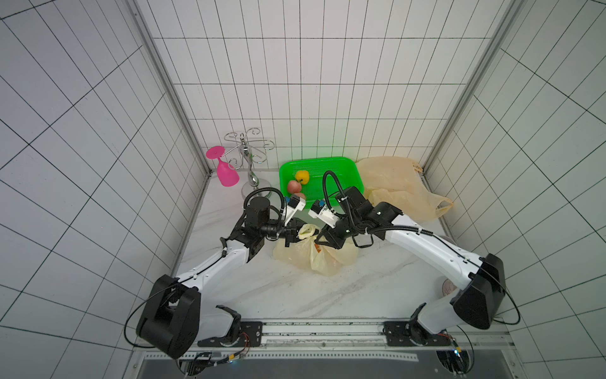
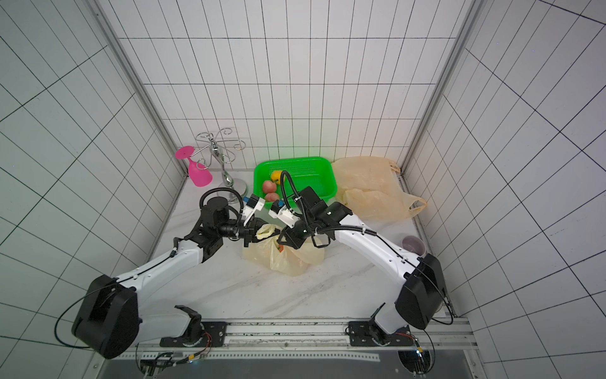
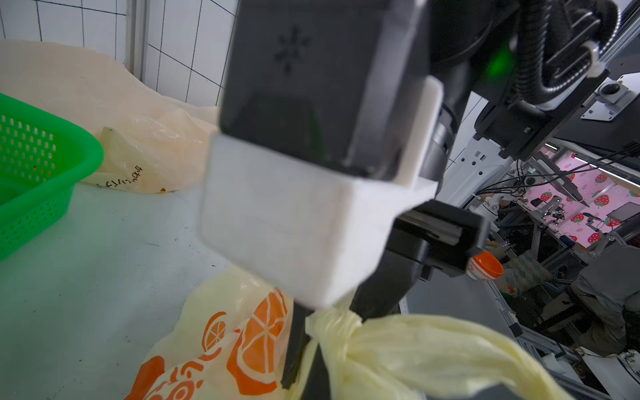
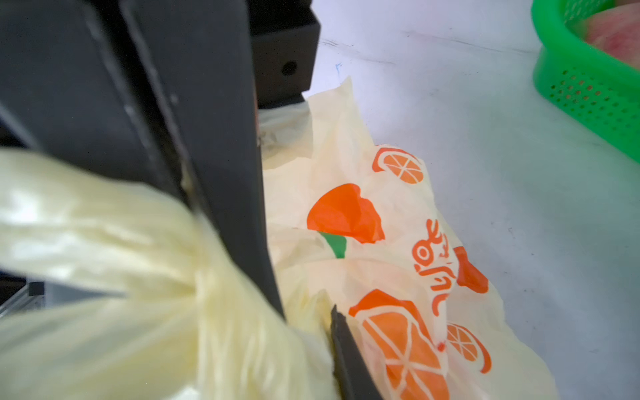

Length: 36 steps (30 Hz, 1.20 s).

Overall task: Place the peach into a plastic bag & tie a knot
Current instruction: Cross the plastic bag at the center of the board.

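Left wrist view shows the left claw (image 3: 304, 353) pressed together on a twisted yellow handle of the plastic bag (image 3: 221, 346). In the right wrist view the right claw (image 4: 188, 187) also seems pressed together, with a strand of the same bag coming out between its jaws. In both top views the bag lies in the middle of the table (image 1: 262, 288), and the two claws meet over its mouth.

I cannot find the peach with certainty. A reddish spot (image 1: 317, 248) inside the mouth may be the peach or only the orange print. Two reddish fruits (image 1: 294, 186) lie in the green basket (image 1: 347, 167), at 12 o'clock from the bag.

If the arms pull apart too hard, I think the thin film may tear or slip out of the jaws before a knot is tight. Whether the handles are already crossed is hidden under the claws.
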Available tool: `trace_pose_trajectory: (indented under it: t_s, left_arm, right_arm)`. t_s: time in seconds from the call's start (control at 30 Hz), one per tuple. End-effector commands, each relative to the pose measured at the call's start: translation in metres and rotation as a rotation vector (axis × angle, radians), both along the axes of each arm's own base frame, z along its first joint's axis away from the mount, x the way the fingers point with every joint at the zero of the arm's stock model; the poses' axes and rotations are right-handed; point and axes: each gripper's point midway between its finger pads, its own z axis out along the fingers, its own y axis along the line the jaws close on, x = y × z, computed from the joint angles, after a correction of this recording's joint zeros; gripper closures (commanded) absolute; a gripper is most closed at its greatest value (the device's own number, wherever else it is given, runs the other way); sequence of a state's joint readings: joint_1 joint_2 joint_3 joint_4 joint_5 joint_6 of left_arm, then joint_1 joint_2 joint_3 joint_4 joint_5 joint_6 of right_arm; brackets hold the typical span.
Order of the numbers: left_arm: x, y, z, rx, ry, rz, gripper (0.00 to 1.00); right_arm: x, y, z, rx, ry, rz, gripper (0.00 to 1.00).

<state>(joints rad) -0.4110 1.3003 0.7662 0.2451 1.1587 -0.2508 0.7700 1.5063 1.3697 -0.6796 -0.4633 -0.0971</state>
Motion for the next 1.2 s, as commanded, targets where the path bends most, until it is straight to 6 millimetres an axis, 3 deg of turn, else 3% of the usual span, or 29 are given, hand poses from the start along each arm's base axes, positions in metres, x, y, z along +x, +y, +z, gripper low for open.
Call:
trace_pose_trajectory:
  t_s: [0.0,0.13,0.27,0.43,0.63,0.87,0.97,1.17]
  left_arm:
    - [-0.002,-0.003,0.019,-0.052,-0.012,-0.016,1.0]
    - [-0.002,-0.002,0.011,-0.055,0.061,-0.008,0.92]
    - [0.004,0.007,-0.013,0.001,0.13,0.052,0.72]
    - [0.011,0.022,-0.045,0.101,0.182,0.126,0.67]
    - [0.001,0.008,-0.04,0.077,0.179,0.081,0.71]
    - [-0.014,-0.013,-0.016,-0.041,0.165,0.033,0.74]
    - [-0.018,-0.02,-0.003,-0.094,0.149,0.019,0.73]
    - [-0.02,-0.004,-0.009,-0.045,0.15,0.042,0.67]
  right_arm:
    - [0.03,-0.005,0.018,-0.034,-0.219,-0.103,0.88]
    - [0.047,-0.013,0.016,-0.046,-0.319,-0.19,0.91]
    - [0.045,-0.009,0.017,-0.003,-0.341,-0.171,0.92]
    - [0.047,-0.01,0.011,-0.001,-0.346,-0.175,0.93]
    - [0.06,-0.012,0.006,0.018,-0.389,-0.244,0.87]
    - [0.075,-0.016,0.017,0.122,-0.516,-0.34,0.83]
    - [0.082,-0.023,0.028,0.187,-0.567,-0.409,0.91]
    - [0.077,-0.035,0.044,0.367,-0.535,-0.393,0.93]
